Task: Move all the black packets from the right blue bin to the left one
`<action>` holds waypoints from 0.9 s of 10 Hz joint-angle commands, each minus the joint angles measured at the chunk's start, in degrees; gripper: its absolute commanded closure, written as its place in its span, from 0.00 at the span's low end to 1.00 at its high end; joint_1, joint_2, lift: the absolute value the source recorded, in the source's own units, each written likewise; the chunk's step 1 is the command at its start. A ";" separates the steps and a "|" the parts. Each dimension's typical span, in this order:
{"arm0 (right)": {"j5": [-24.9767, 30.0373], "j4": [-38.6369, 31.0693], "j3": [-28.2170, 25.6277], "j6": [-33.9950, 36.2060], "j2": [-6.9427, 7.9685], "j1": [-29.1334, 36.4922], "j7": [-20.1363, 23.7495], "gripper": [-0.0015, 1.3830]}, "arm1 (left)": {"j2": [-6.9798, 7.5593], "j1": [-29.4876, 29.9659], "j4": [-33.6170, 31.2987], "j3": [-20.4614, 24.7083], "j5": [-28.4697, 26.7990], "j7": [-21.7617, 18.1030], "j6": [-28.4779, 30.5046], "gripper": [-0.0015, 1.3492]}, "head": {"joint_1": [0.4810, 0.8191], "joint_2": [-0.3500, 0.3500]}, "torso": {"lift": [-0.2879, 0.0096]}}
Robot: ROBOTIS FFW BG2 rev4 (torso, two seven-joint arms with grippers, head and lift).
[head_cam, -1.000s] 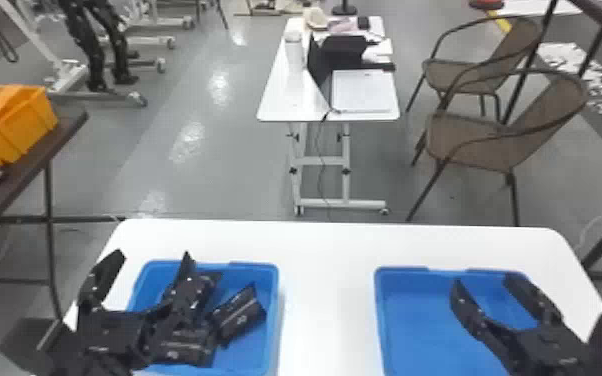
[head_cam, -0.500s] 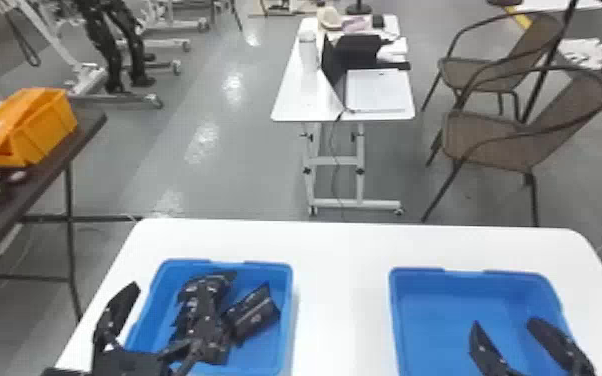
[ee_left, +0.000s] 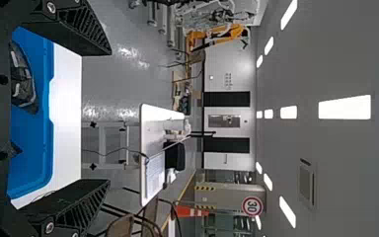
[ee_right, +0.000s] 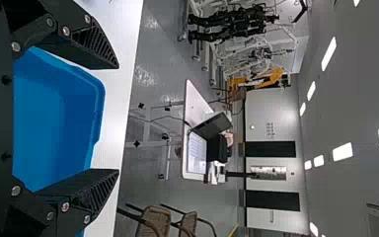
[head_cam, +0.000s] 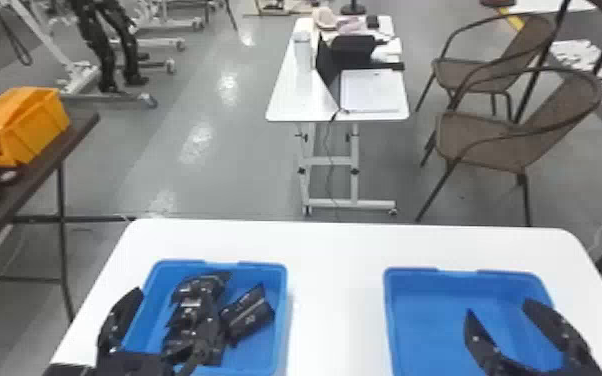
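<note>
Packet moving looks all done
The black packets (head_cam: 247, 319) lie in the left blue bin (head_cam: 283, 305), and I see none in the right bin (head_cam: 430, 320). The left gripper (ee_left: 109, 116) is wide open and the right gripper (head_cam: 497, 306) is partly open, so next they should just back away

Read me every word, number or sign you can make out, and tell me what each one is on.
"30", on the round red-rimmed sign in the background.
Black packets: pale print, too small to read.
Far wall: small marks, too small to read.
</note>
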 commanded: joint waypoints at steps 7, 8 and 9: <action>-0.39 1.39 0.00 -0.70 0.14 -0.98 0.60 0.22 | -0.24 -0.62 -0.59 -0.27 -0.73 0.00 2.04 0.08 | 0.63 0.65 | 0.97; -0.48 1.47 0.00 -0.70 0.14 -0.98 0.69 0.22 | 0.00 -0.88 -0.59 -0.54 -0.73 0.00 2.31 0.08 | 0.63 0.65 | 0.97; -0.57 1.56 0.09 -0.70 0.14 -0.98 0.69 0.22 | 0.62 -0.97 -0.59 -0.71 -0.55 0.00 2.40 0.08 | 0.63 0.65 | 0.97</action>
